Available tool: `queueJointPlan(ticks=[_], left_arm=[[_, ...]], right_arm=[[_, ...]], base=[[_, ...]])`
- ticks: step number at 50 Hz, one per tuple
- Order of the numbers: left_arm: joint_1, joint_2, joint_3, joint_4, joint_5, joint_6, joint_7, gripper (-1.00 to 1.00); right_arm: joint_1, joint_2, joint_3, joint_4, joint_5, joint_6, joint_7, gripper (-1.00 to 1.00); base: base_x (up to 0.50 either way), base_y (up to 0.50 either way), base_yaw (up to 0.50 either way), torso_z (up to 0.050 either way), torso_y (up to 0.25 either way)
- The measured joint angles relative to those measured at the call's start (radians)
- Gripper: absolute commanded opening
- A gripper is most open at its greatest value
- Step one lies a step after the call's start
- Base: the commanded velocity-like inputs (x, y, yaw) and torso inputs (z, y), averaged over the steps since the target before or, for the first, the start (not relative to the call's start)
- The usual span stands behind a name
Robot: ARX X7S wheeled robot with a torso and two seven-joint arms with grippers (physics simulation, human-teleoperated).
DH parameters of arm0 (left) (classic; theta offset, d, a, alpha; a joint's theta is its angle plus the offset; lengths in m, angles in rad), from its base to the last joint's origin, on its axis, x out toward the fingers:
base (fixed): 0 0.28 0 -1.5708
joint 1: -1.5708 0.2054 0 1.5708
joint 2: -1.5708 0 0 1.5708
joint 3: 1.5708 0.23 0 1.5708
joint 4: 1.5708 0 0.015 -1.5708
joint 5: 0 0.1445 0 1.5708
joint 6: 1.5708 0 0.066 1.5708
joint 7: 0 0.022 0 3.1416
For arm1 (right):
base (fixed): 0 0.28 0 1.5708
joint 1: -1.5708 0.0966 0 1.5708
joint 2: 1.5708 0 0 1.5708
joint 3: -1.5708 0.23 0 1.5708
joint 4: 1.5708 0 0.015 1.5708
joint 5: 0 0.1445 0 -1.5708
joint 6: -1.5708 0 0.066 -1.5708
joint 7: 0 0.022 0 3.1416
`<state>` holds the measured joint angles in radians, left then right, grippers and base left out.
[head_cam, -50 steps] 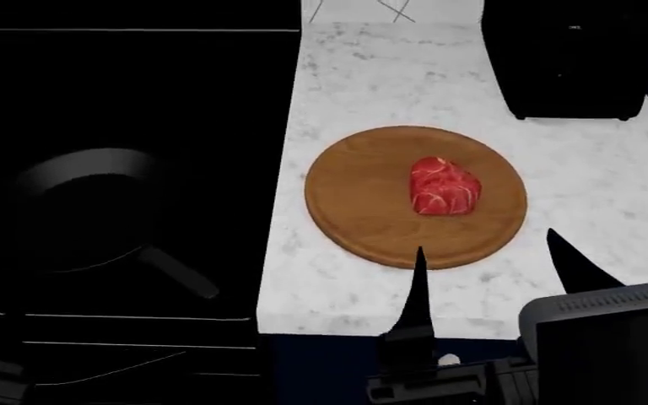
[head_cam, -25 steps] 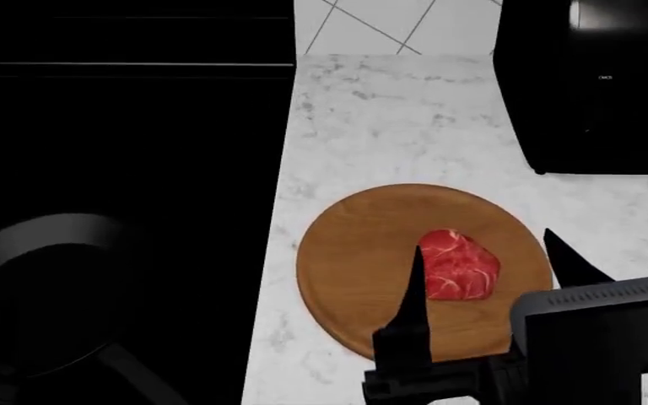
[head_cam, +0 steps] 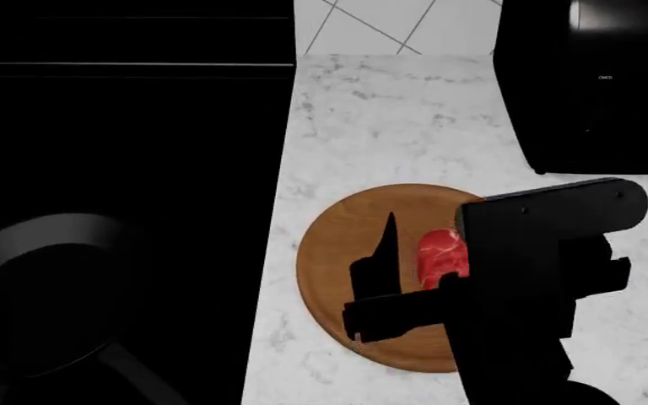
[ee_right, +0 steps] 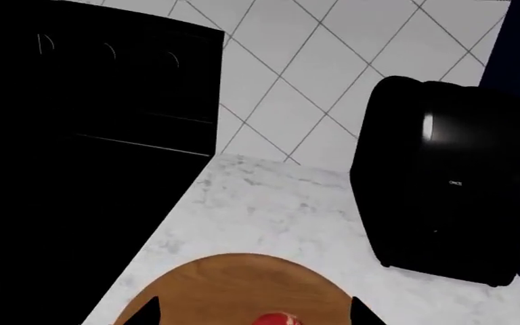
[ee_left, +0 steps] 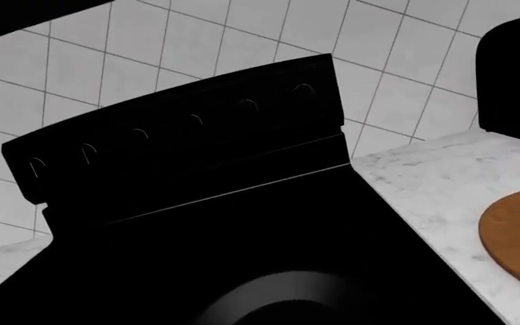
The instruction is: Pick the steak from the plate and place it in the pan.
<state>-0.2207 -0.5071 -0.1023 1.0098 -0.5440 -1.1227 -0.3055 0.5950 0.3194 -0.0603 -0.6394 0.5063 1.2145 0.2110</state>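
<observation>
Right end effector [head_cam: 420, 253] spread, fingers straddling steak [head_cam: 439, 253] on plate [head_cam: 330, 270]; pan [head_cam: 43, 295] well apart. Left end effector's state cannot be told.

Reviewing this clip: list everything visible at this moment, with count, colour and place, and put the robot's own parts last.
steak: one, red with white marbling, on the plate, partly hidden by the right arm.
plate: one, brown wood, on the countertop beside the stove.
pan: one, black, on the stove, at the head view's lower left.
stove: one, black, left of the countertop, knobs along its back panel.
countertop: one, white marble.
black appliance: one, at the back of the countertop.
wall tiles: white, behind everything.
right gripper: one, black, over the plate, fingers either side of the steak.
left gripper: not in view.
</observation>
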Motion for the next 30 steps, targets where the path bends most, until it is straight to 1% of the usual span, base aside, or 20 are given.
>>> queueJointPlan(ticks=[12,30], left_arm=[[0.010,-0.018,-0.027,0.010,-0.040,-0.004,-0.012,1.00],[0.019,-0.060,-0.052,0.021,-0.131,-0.001,-0.067,1.00]], right_arm=[[0.063,-0.031,-0.072,0.226,-0.041,-0.101,-0.030,1.00],[0.065,-0.059,-0.110,0.470,-0.095,-0.229,-0.040,1.00]], base=[[0.00,0.00,0.00,0.000,0.000],[0.00,0.00,0.00,0.000,0.000]])
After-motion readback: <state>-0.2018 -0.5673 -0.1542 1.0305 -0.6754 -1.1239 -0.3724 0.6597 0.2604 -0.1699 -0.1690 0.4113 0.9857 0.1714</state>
